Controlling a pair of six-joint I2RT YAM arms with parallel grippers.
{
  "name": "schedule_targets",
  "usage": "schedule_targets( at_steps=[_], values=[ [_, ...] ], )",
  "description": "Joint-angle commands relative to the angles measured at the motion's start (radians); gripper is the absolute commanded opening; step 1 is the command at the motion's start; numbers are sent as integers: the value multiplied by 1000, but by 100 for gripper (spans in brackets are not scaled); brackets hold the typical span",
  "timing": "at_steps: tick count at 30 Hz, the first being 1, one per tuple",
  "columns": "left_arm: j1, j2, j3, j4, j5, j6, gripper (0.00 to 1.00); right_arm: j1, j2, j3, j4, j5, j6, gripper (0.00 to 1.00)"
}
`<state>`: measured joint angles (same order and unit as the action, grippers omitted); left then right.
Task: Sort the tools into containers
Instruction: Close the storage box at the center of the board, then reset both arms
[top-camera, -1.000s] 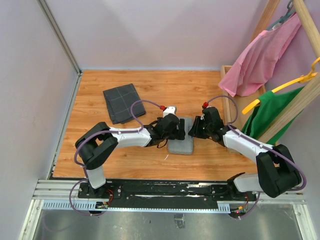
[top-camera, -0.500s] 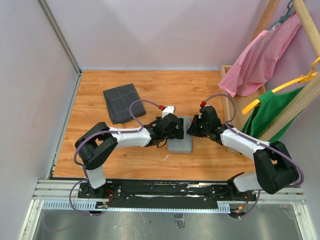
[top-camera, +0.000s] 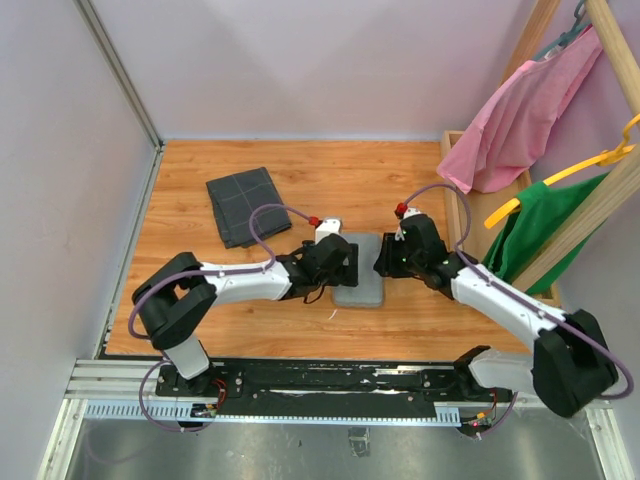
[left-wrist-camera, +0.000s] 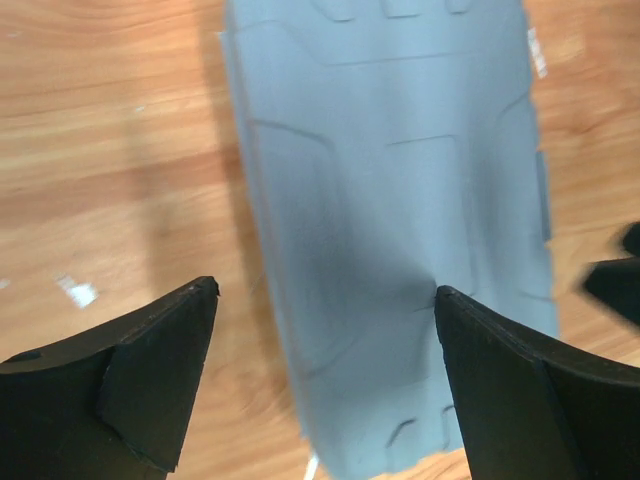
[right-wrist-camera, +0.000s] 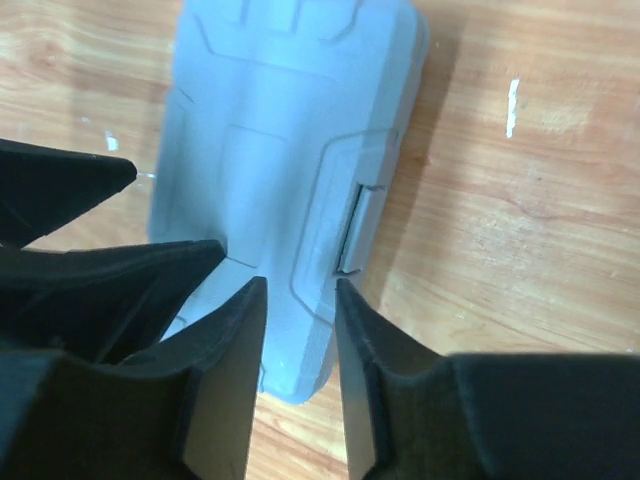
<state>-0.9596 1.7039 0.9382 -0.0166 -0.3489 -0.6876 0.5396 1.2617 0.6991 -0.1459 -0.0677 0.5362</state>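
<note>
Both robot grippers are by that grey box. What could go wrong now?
The flat light-grey plastic case lies flat on the smooth wooden table, so a one-sided push could slide or spin it. The right gripper, fingers nearly closed, sits at the case's edge by its small latch and might slip off. The wide-open left gripper is close opposite; the two could bump.

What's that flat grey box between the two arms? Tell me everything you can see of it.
A flat light-grey case of seemingly hard plastic, with rounded corners, moulded panel lines on top and a small latch on one long edge. It lies closed on the wooden table. The left gripper hangs over it, jaws wide open; the right gripper, jaws narrowly apart, hangs near the latch. Whether either touches it cannot be told.
</note>
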Motion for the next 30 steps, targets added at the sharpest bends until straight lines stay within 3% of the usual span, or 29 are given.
schedule_targets(
  at_steps=[1, 6, 8, 11, 22, 30],
  values=[
    [-14, -110, -77, -203, -62, 55, 94, 17, -150, 50, -75, 10, -126, 39],
    [-14, -331, -119, -174, -144, 74, 98, 17, -322, 27, -100, 32, -203, 53],
    [-14, -428, -142, -161, -181, 85, 99, 17, -399, 12, -114, 80, -215, 68],
    [-13, -577, -178, -155, -241, 95, 99, 16, -522, -24, -124, 141, -235, 100],
    [-14, -1039, -312, -272, -401, 71, 99, 17, -949, -213, -146, 324, -222, 98],
    [-14, -1248, -424, -362, -470, 6, 99, 17, -1053, -253, -262, 330, -160, 98]
  ],
)
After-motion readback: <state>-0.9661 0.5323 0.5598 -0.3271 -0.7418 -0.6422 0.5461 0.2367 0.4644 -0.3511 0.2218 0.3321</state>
